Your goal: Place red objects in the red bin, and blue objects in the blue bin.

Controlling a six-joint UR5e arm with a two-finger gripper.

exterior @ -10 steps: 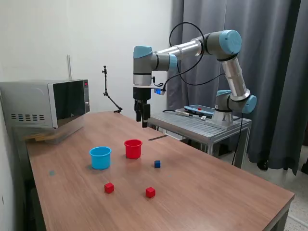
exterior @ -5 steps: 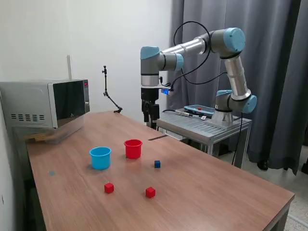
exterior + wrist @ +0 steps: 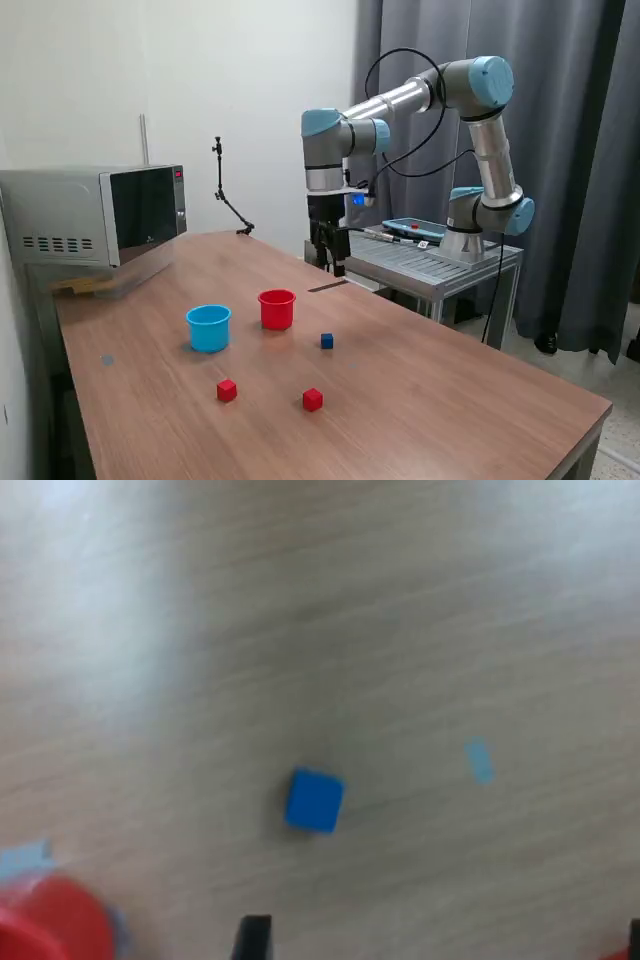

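Wrist view, blurred throughout: the red cup (image 3: 45, 920) is cut off at the picture's corner, showing only part of its rim. One dark finger (image 3: 252, 938) shows only its tip at the edge; another sliver at the far corner is too small to identify. Exterior view: the gripper (image 3: 334, 252) is too small and dark to judge its jaws, and the blue cup's (image 3: 208, 327) interior is partly visible.

red bin: you see a red cup (image 3: 277, 308) upright, just beside the blue one
blue bin: light blue cup (image 3: 208, 327), upright
blue cube (image 3: 327, 341): alone near the red cup
red cubes (image 3: 227, 390) (image 3: 313, 400): apart, nearer you on the table
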